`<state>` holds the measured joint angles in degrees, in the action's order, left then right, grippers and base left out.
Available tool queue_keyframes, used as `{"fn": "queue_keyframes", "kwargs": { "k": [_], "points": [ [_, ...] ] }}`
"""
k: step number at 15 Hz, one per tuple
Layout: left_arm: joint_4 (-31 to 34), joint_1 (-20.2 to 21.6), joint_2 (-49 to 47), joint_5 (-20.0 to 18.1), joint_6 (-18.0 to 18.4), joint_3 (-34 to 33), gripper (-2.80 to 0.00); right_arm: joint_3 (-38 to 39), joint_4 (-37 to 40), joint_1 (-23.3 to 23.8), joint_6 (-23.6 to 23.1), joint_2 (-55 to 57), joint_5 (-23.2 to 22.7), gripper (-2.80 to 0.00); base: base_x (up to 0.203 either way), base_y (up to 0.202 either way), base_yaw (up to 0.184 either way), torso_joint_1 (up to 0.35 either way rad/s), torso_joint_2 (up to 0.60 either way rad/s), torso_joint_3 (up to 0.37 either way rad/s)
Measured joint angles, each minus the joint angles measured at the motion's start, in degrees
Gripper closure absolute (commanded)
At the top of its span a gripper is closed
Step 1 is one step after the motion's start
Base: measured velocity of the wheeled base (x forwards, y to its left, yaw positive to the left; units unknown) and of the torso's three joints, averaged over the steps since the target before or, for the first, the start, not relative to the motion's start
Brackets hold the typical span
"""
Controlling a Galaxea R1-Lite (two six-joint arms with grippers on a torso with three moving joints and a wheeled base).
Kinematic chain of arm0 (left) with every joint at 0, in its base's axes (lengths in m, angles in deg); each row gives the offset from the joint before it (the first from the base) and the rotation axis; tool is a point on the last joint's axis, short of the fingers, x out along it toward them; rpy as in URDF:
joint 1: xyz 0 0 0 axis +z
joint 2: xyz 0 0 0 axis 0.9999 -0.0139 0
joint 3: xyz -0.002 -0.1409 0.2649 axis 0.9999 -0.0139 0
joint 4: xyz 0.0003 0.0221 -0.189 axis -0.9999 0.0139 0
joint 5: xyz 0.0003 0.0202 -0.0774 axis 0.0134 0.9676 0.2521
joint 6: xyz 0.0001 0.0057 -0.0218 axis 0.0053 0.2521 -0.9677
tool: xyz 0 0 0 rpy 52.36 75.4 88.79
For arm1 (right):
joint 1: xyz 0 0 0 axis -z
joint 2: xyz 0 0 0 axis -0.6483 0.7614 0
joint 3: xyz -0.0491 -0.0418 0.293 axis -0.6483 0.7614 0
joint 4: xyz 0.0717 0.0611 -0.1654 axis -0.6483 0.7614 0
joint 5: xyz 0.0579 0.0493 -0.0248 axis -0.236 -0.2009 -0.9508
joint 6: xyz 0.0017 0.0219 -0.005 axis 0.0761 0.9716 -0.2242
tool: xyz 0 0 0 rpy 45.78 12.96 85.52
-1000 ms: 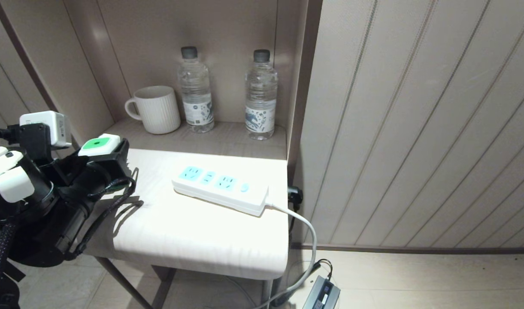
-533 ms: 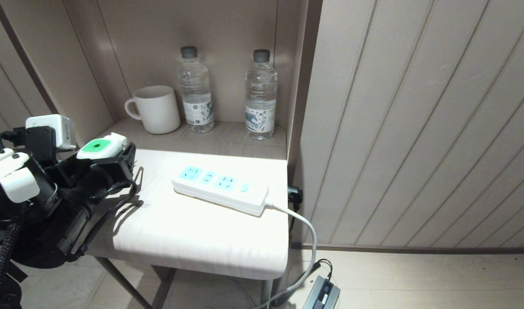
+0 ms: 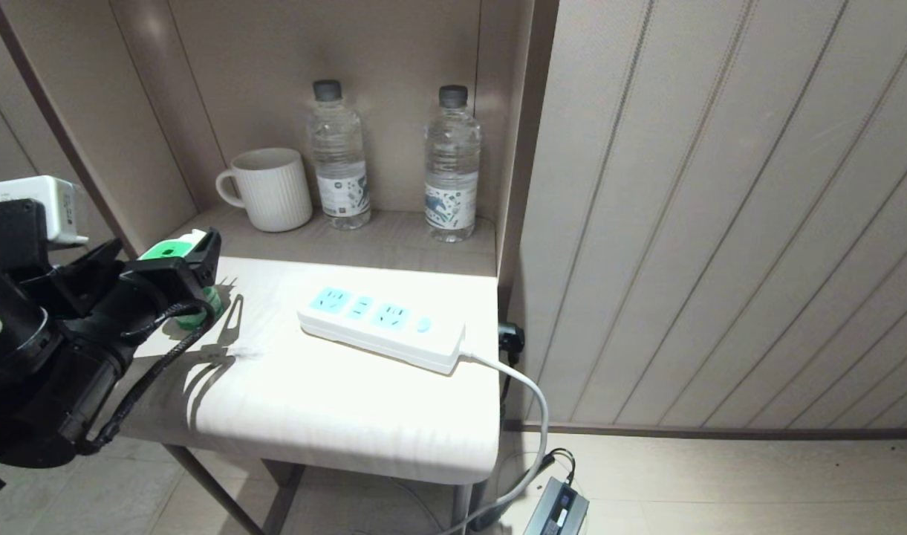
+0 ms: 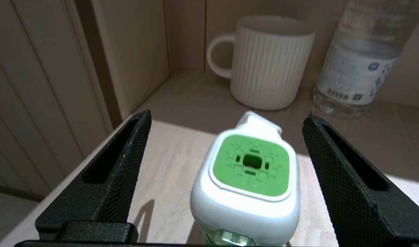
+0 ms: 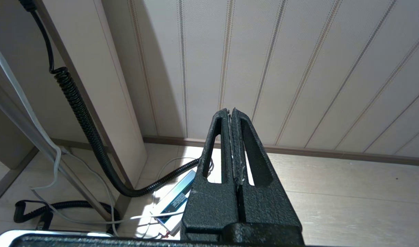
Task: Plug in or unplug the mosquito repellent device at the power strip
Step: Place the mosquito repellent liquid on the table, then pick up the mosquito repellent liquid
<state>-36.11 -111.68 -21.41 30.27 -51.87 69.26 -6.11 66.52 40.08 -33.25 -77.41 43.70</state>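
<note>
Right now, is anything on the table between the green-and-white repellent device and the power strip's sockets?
Nothing visible. The small green-topped white plastic repellent device stands at the table's left edge between the open left pincer; only bare tabletop lies between it and the long white power strip.

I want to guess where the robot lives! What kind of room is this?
Probably a hotel room or bedroom: a small bedside-style table against paneled walls, with a white mug and two water bottles in the nook behind.
</note>
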Motion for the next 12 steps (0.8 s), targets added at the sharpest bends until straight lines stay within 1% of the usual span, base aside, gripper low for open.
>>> {"fn": "queue_keyframes", "kwargs": {
  "k": [2, 5, 6, 7, 10, 12],
  "points": [
    [2.98, 0.00, 3.21, -0.07, 1.09, 1.54, -2.80, 0.00, 0.00, 0.00, 0.00, 0.00, 0.01, 0.00, 0.000, 0.000, 0.000, 0.000, 0.00, 0.000],
    [11.90, -0.09, 9.78, -0.18, 1.80, 5.51, -2.80, 0.00, 0.00, 0.00, 0.00, 0.00, 0.04, 0.00, 0.000, 0.000, 0.000, 0.000, 0.00, 0.000],
    [14.14, -0.09, 11.34, -0.18, 1.86, 6.54, -0.95, 0.00, 0.00, 0.00, 0.01, 0.00, 0.05, 0.00, 0.000, 0.000, 0.000, 0.000, 0.00, 0.000],
    [16.66, -0.09, 13.18, -0.18, 1.87, 7.77, 0.00, 0.00, 0.00, 0.00, 0.01, 0.00, 0.04, 0.00, 0.000, 0.000, 0.000, 0.000, 0.00, 0.000],
    [26.84, -0.10, 20.49, 0.15, 1.86, 12.01, 0.00, 0.00, 0.00, 0.00, 0.00, 0.00, 0.06, 0.00, 0.000, 0.000, 0.000, 0.000, 0.00, 0.000],
    [35.56, -0.10, 26.36, 0.97, 1.90, 14.73, 0.00, 0.00, 0.00, 0.00, 0.00, 0.00, 0.06, 0.00, 0.000, 0.000, 0.000, 0.000, 0.00, 0.000]
  ]
}}
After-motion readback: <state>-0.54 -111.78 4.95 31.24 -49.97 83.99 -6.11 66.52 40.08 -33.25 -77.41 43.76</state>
